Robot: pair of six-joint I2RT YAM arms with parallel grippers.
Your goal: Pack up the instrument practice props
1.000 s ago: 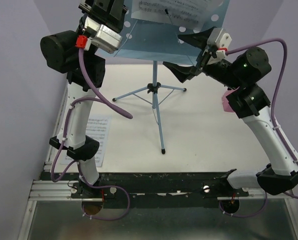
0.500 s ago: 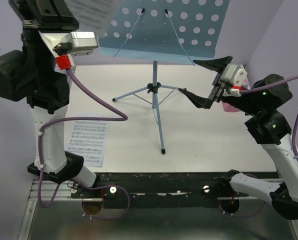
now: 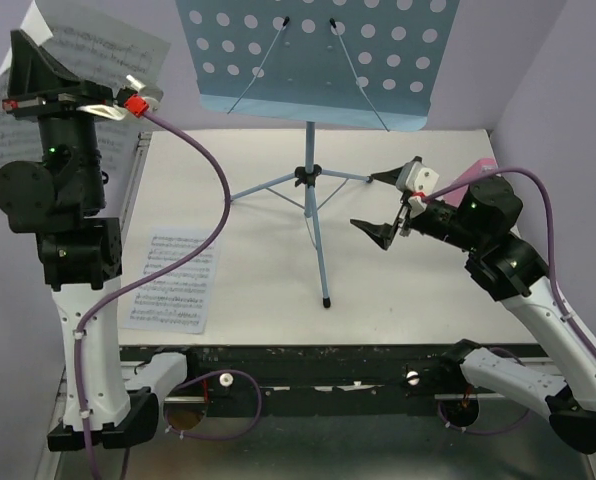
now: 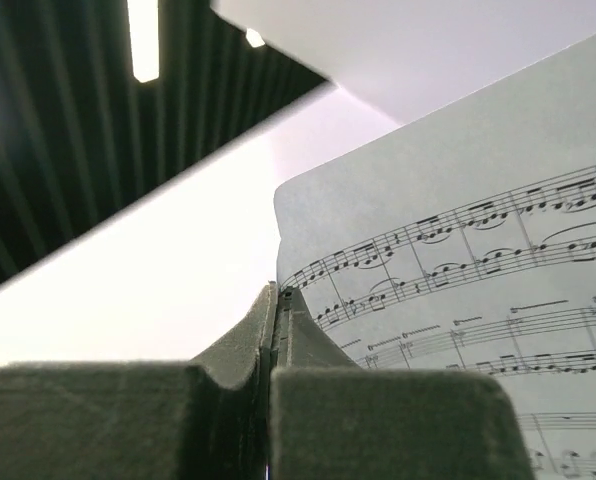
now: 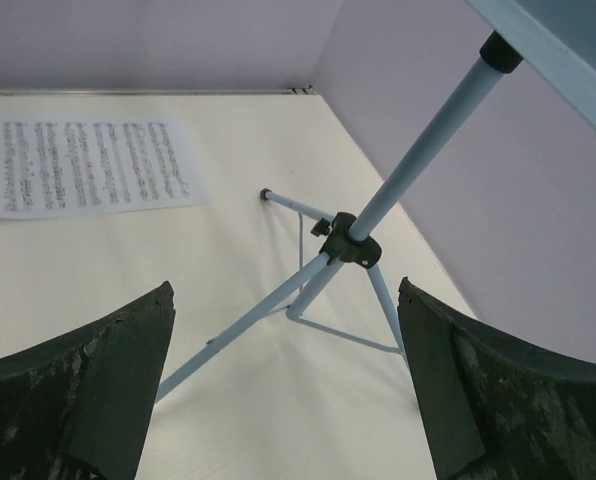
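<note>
The light-blue music stand (image 3: 318, 60) stands at the back of the table, its punched desk bare. My left gripper (image 3: 24, 42) is raised at the far left and shut on a sheet-music page (image 3: 98, 42). In the left wrist view the closed jaws pinch the corner of the page (image 4: 478, 250). A second page (image 3: 173, 280) lies flat on the table at front left. My right gripper (image 3: 376, 205) is open and empty, right of the stand's pole (image 3: 315, 225). In the right wrist view the tripod hub (image 5: 350, 240) shows between the fingers. The pink metronome (image 3: 466, 180) peeks out behind the right arm.
The tripod legs (image 3: 268, 186) spread over the middle of the white table. Lilac walls close in the back and both sides. A purple cable (image 3: 203, 160) hangs from the left wrist over the table's left part. A black rail (image 3: 318, 358) runs along the near edge.
My left gripper has lifted the page off the stand's desk and swung it down and to the far left. My right gripper has dropped from the desk's right edge to the tripod's height.
</note>
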